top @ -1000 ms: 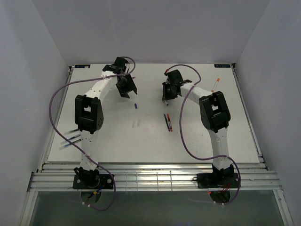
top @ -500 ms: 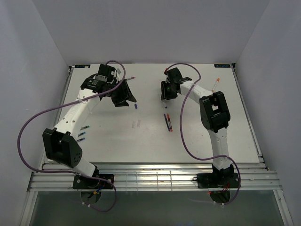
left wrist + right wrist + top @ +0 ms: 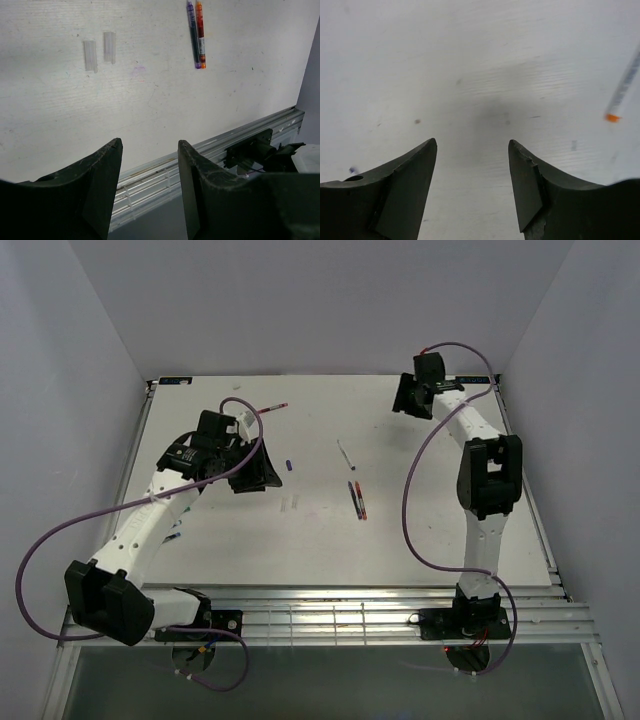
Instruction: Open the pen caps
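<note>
Left gripper (image 3: 150,145): fingers parted, nothing between them, hanging over the bare table (image 3: 420,540). Right gripper (image 3: 472,142): fingers likewise spread and empty, at the far right of the table. The blue cap (image 3: 288,465) lies loose on the surface just right of the left gripper, clear of any pen. A red-ended pen (image 3: 272,407) lies at the far side; whether that end is a cap is too small to resolve. An orange-tipped pen (image 3: 621,92) is cut off by the right wrist view's edge and hidden behind the right arm from above. A pair of pens (image 3: 200,32) lies side by side mid-table, with two short translucent pieces (image 3: 90,55) near them. Pen ends (image 3: 176,532) show beside the left forearm, the rest being covered.
</note>
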Tool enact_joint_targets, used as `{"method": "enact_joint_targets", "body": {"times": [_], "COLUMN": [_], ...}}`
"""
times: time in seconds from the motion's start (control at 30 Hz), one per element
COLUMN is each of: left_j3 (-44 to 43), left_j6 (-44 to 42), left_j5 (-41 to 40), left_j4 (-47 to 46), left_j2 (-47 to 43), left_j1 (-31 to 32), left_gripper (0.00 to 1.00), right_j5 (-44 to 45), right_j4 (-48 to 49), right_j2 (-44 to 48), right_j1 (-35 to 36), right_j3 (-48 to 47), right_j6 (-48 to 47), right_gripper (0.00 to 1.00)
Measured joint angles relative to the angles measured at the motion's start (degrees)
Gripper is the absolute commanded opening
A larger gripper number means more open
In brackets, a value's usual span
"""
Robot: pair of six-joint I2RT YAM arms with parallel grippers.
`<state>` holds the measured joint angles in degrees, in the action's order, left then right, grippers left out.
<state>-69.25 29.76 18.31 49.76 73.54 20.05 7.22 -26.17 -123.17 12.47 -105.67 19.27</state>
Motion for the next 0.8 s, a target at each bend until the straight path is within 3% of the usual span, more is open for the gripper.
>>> {"method": "enact_joint_targets", "body": {"times": [0.27,0.8], "left_j3": [5.07,6.51], "left_j6": [-1.95,-2.71], "left_j5": [0.24,0.17], "left_j4": [-3.04,-4.52], "left_j2": [-3.23,-1.86], "left_j1": [0.00,0.00], "left_gripper": [0.59,0.60], "right_j5": [6.23,7.17], "right_j4": [-1.57,-2.91], "right_j2": [0.15,-9.49], "right_j1": [-12.92,-15.80], "right_j3": [-0.42,-5.68], "right_j6": [1.90,2.47], "right_gripper": [0.72,0.69]}}
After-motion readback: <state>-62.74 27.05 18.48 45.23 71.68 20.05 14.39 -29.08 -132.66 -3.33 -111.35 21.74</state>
